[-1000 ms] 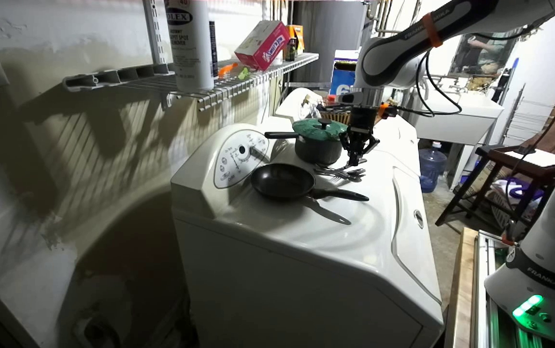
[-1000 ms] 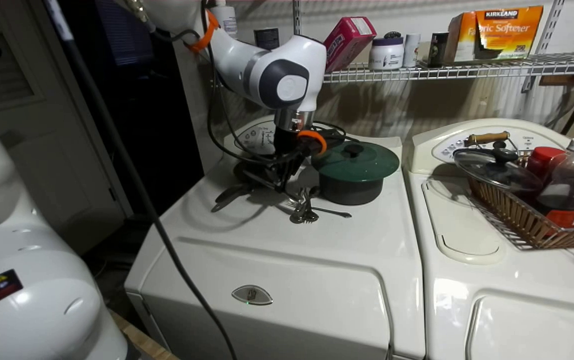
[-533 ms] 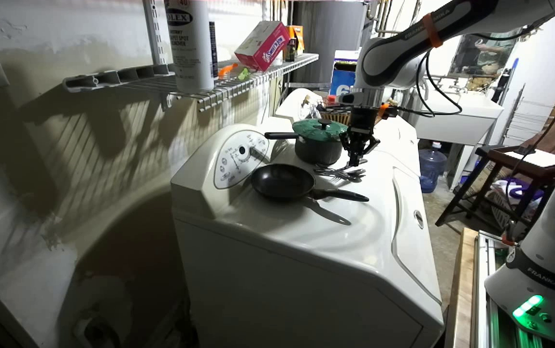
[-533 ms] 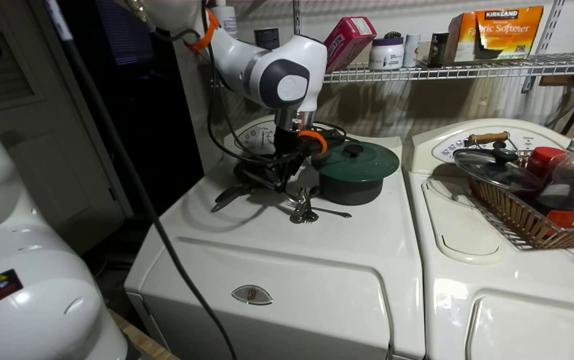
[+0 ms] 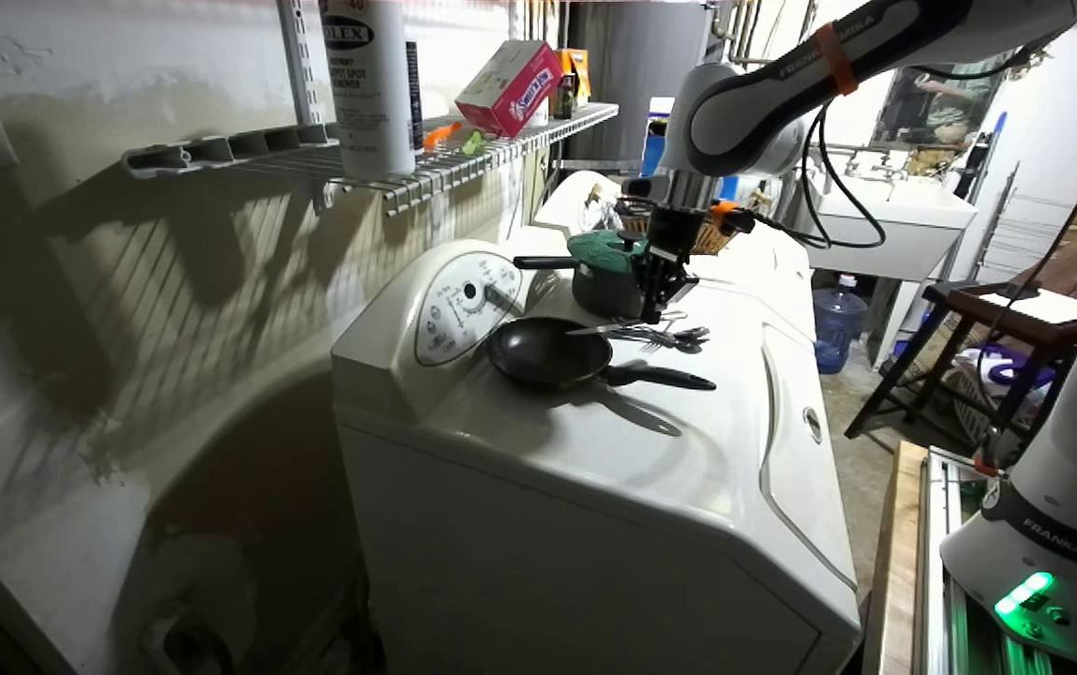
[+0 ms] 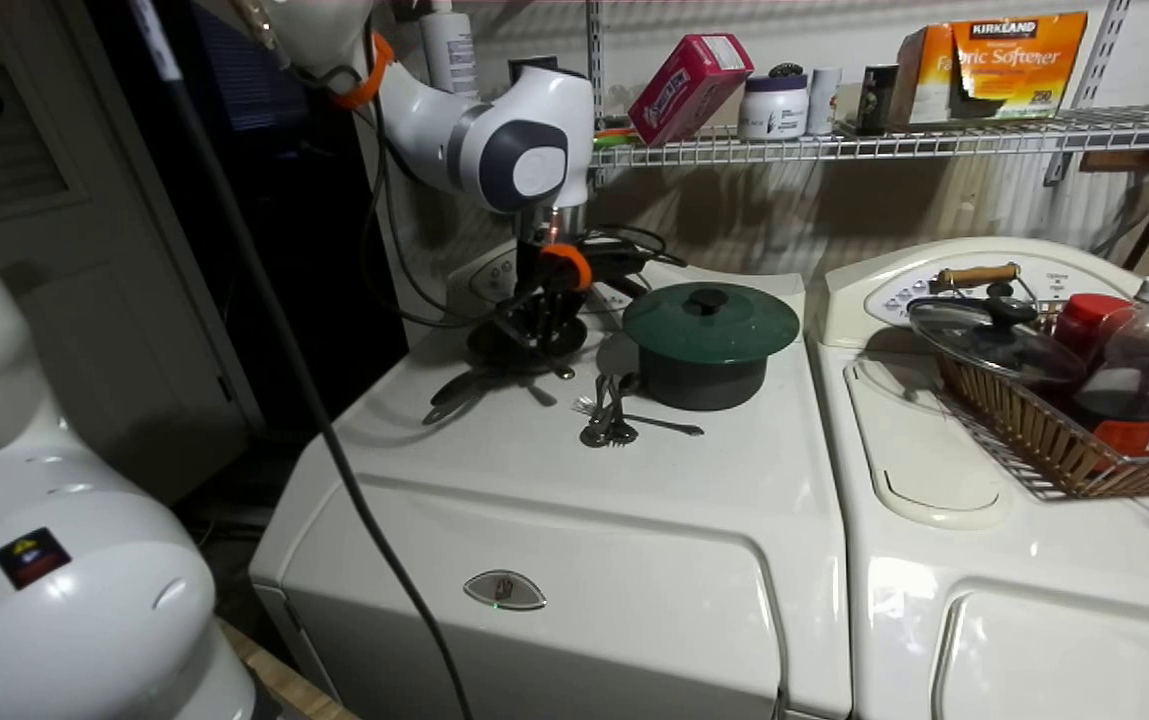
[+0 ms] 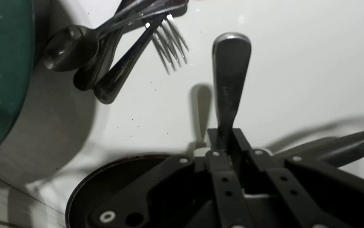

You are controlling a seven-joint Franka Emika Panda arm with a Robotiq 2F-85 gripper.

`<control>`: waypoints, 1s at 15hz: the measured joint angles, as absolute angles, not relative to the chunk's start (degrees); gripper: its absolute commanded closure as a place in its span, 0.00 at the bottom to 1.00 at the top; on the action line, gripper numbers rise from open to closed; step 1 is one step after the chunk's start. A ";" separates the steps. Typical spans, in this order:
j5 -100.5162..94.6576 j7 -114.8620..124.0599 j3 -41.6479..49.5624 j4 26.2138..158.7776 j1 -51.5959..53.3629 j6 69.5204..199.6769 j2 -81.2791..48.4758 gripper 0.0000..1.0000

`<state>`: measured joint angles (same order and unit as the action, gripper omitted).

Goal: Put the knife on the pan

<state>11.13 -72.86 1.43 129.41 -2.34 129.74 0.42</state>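
Observation:
My gripper [image 7: 224, 137] is shut on the knife in the wrist view; the knife's metal handle [image 7: 231, 68] sticks out past the fingertips, and the blade is hidden there. In an exterior view the gripper [image 5: 653, 317] holds the knife with its blade [image 5: 592, 329] pointing over the edge of the black pan [image 5: 547, 352]. The knife is raised above the white machine top, its shadow apart from it. In an exterior view the gripper [image 6: 542, 335] is in front of the pan and partly hides it; the pan's handle [image 6: 459, 390] points front left. The pan [image 7: 112, 183] is partly hidden in the wrist view.
A pile of cutlery [image 6: 610, 425] with forks and spoons lies on the white machine [image 6: 494, 490], beside the dark pot with a green lid [image 6: 709, 335]. A wire shelf [image 5: 491, 150] with bottles and boxes hangs on the wall. A basket [image 6: 1034, 420] stands on the neighbouring machine.
My gripper has moved a little towards the pan, carrying the knife. Half a second ago it was a little nearer the pile. The pan and pot have not moved.

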 measured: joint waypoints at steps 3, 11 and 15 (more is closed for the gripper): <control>10.40 -64.16 0.68 128.87 -1.33 131.91 -0.17 0.97; 3.29 -46.33 -0.27 122.36 -0.40 130.79 -5.87 0.97; -0.81 -40.00 -0.96 117.45 0.13 125.41 -9.71 0.97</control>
<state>-0.81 -40.00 -0.96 117.45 0.13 125.41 -9.71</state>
